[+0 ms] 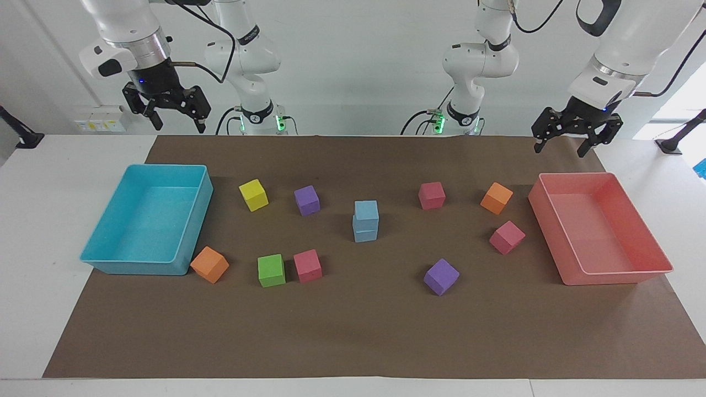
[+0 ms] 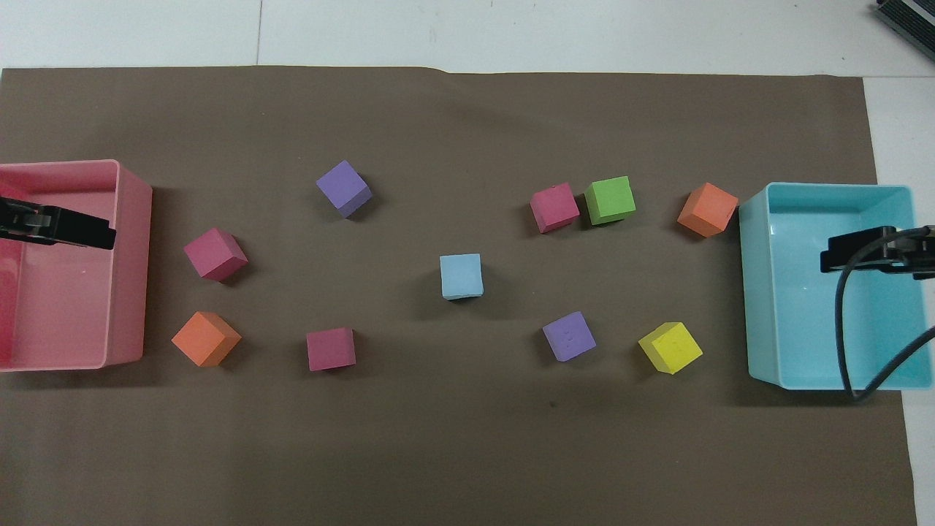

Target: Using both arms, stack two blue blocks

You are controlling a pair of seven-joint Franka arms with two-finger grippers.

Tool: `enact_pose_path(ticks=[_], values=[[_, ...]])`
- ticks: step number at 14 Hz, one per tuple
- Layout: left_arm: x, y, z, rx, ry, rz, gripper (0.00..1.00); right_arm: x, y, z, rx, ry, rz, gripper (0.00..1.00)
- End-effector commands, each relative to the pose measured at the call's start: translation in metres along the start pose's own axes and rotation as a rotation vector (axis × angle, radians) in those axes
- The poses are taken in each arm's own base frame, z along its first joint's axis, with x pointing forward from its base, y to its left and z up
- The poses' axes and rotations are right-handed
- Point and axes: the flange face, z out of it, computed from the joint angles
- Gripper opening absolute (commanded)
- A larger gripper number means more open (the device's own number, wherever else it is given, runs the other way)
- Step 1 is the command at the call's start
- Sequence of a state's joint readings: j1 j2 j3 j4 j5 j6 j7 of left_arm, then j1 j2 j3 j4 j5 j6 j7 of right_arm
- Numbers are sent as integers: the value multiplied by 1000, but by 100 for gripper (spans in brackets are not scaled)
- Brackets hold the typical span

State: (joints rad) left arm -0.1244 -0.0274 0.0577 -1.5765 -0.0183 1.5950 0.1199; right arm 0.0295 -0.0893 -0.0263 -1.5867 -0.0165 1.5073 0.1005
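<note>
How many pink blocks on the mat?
3. One beside the green block; one nearest the robots; one near the pink tray.

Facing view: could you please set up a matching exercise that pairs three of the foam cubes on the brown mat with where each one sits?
Things:
1. small lime-green foam cube
2. upper light-blue foam cube
3. small yellow foam cube

Places:
A. stacked on the lower light-blue foam cube
B. between the turquoise rectangular plastic tray and a purple foam cube
C. right beside a pink foam cube

Pairs: 1-C, 2-A, 3-B
</note>
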Motion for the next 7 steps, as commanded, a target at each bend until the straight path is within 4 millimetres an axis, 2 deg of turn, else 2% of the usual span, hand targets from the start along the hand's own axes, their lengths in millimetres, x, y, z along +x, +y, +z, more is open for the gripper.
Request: enact_pose_path(ticks=[1,7], values=[[-7,-3,-3,-6,-7,-1,100,-8,1,-1,-2,-10,15,100],[-11,-3,-2,-8,-22,-6,100,-8,2,-1,28,-30,32,100]])
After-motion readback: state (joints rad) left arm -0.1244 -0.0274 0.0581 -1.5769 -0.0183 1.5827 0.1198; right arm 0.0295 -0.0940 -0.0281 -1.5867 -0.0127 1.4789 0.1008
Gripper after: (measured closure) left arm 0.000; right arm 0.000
